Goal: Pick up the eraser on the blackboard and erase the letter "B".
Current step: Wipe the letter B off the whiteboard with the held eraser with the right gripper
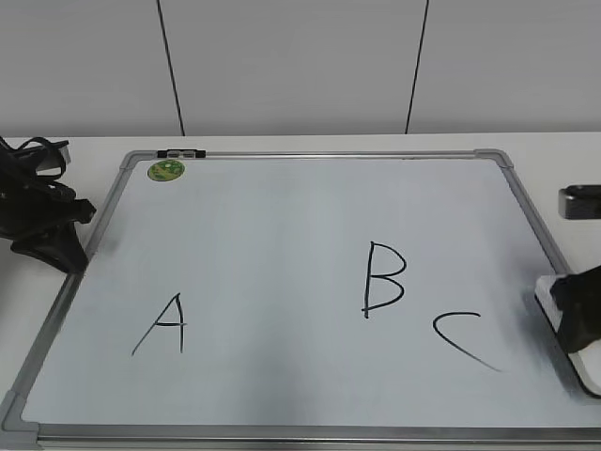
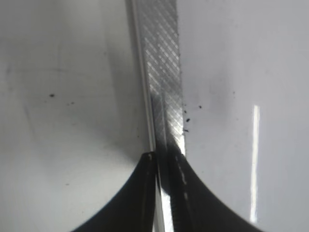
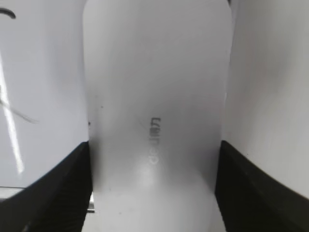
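Note:
The blackboard (image 1: 282, 235) lies flat on the table, with black letters "A" (image 1: 161, 326), "B" (image 1: 383, 280) and "C" (image 1: 462, 338). The white eraser (image 1: 584, 374) lies at the board's right edge, right of the "C". My right gripper (image 1: 576, 315) sits over it. In the right wrist view the eraser (image 3: 154, 87) fills the space between the two black fingers of the right gripper (image 3: 154, 147), which press its sides. My left gripper (image 1: 64, 246) rests shut and empty at the board's left frame (image 2: 164, 72); its closed tips (image 2: 164, 158) sit over that frame.
A round green sticker (image 1: 166, 170) and a small black clip (image 1: 180, 152) sit at the board's far left corner. A dark grey part (image 1: 580, 200) juts in from the right edge. A white panelled wall stands behind the table.

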Action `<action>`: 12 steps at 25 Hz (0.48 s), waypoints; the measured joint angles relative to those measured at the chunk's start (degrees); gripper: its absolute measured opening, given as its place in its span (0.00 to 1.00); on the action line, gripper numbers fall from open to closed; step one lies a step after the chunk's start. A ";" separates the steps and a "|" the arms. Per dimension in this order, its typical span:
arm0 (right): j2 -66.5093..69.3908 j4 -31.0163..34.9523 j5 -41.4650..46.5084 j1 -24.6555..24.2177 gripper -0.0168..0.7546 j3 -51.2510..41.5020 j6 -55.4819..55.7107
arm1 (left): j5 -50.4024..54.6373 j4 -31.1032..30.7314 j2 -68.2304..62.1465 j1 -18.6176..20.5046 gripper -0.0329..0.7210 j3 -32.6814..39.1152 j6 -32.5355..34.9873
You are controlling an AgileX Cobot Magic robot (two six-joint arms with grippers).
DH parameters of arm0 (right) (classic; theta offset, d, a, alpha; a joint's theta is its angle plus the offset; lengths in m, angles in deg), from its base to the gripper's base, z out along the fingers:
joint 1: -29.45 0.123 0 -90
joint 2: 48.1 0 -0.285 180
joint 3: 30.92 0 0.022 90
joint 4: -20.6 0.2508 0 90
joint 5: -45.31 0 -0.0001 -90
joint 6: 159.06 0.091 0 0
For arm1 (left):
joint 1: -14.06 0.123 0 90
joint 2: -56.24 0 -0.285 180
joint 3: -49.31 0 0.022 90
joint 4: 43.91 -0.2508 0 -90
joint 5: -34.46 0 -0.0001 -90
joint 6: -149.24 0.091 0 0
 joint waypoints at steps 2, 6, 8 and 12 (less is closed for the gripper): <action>-0.65 -0.12 2.94 0.00 0.70 2.59 0.00 | 0.00 0.07 0.00 0.00 0.09 0.00 0.00; -1.60 -0.82 7.64 2.43 0.70 9.19 -0.40 | -0.13 0.07 0.00 0.00 0.09 0.00 0.00; -1.60 -0.82 8.99 4.76 0.70 12.41 -0.48 | -0.13 0.14 0.00 0.00 0.09 0.00 0.00; -0.25 0.34 10.04 11.05 0.70 18.86 0.70 | -0.13 0.14 0.00 0.00 0.09 0.00 0.00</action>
